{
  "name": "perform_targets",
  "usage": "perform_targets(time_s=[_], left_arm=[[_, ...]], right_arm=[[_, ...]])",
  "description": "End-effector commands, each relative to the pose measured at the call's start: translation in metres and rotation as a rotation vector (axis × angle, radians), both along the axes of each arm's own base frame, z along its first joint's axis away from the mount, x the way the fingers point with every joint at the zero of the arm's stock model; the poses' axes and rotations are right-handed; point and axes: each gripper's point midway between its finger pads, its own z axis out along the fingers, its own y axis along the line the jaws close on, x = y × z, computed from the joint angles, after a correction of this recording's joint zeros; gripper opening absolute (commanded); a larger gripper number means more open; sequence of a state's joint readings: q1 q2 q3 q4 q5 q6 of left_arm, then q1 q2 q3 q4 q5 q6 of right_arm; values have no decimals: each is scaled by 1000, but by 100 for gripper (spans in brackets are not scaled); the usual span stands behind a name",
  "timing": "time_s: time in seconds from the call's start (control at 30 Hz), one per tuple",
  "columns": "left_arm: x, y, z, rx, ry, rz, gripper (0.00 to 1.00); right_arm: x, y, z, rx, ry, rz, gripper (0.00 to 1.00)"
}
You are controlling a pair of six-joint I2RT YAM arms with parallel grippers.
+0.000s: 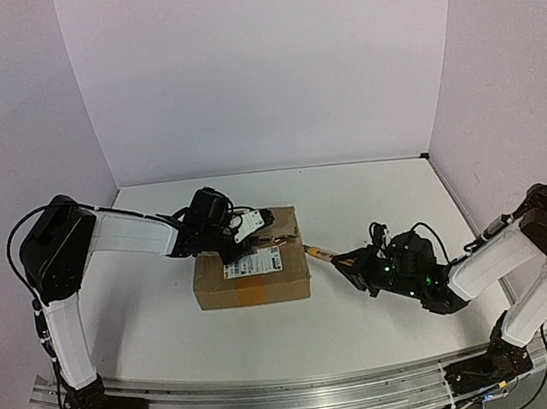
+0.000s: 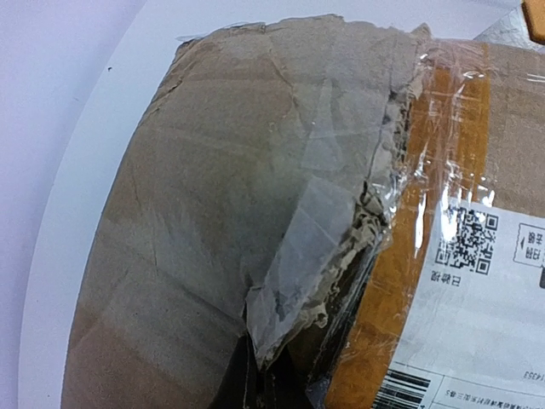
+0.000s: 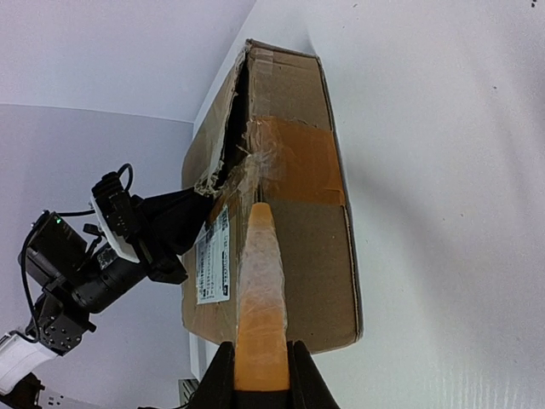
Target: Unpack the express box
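The brown express box lies mid-table with a white barcode label and orange-brown tape. My left gripper is at the box's top, shut on the torn edge of a lifted flap; its dark fingers show at the bottom of the left wrist view beside the label. My right gripper is shut on an orange pointed tool, whose tip meets the taped seam on the box's right side. A dark gap shows under the flap.
The white table is enclosed by white walls at the back and both sides. The right arm stretches low across the table from the right. The left arm reaches in from the left.
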State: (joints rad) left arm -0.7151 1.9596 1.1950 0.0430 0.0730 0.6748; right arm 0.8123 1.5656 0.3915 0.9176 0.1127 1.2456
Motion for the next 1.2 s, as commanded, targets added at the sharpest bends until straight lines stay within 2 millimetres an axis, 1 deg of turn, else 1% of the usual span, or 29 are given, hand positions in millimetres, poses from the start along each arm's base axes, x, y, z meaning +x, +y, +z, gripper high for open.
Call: perform_targets(time_s=[0.0, 0.07, 0.13, 0.2, 0.27, 0.33, 0.37, 0.43, 0.5, 0.57, 0.6, 0.67, 0.7, 0.77, 0.83, 0.87, 0.97, 1.0, 1.03, 1.1, 1.17], left_arm=[[-70, -19, -27, -6, 214, -209, 0], [-68, -22, -25, -17, 206, -213, 0], [-68, -23, -22, -19, 197, -220, 0], [-71, -22, -24, -10, 199, -241, 0], [-75, -20, -24, 2, 193, -267, 0], [-76, -19, -23, 9, 178, -285, 0], [-76, -18, -23, 11, 173, -288, 0], [-77, -18, -22, 12, 167, -299, 0], [-79, -16, -20, 9, 167, -313, 0], [-83, -16, -19, 6, 157, -339, 0], [-85, -16, -18, 4, 148, -360, 0], [-91, -16, -16, 2, 129, -401, 0], [-92, -15, -17, 4, 123, -411, 0], [-90, -14, -16, 8, 111, -419, 0], [-89, -11, -15, 11, 101, -428, 0], [-89, -9, -15, 11, 101, -437, 0], [-92, -6, -13, 0, 107, -467, 0], [-94, -6, -12, -4, 109, -477, 0], [-94, -7, -10, -11, 107, -486, 0], [-95, -7, -6, -18, 106, -499, 0], [-96, -7, -2, -20, 102, -514, 0]], right_arm=[[23, 22, 32, 80, -84, 17, 0], [23, 25, 30, 81, -77, 30, 0], [23, 23, 31, 75, -86, 24, 0], [26, 20, 34, 62, -106, 9, 0], [32, 20, 45, 45, -160, -1, 0], [39, 20, 64, 22, -241, -4, 0], [42, 19, 71, 13, -266, -9, 0], [47, 15, 80, -1, -297, -23, 0], [48, 9, 76, -23, -297, -29, 0], [48, 6, 65, -68, -275, -23, 0], [50, 7, 60, -91, -272, -10, 0], [49, 18, 53, -102, -264, 62, 0], [50, 25, 56, -99, -273, 109, 0], [43, 34, 46, -169, -264, 220, 0], [34, 35, 43, -226, -274, 309, 0], [30, 32, 41, -223, -275, 345, 0], [25, 28, 48, -179, -291, 448, 0], [27, 26, 49, -165, -288, 468, 0], [34, 21, 52, -153, -289, 468, 0], [42, 14, 51, -143, -272, 474, 0], [48, 14, 48, -146, -256, 482, 0]])
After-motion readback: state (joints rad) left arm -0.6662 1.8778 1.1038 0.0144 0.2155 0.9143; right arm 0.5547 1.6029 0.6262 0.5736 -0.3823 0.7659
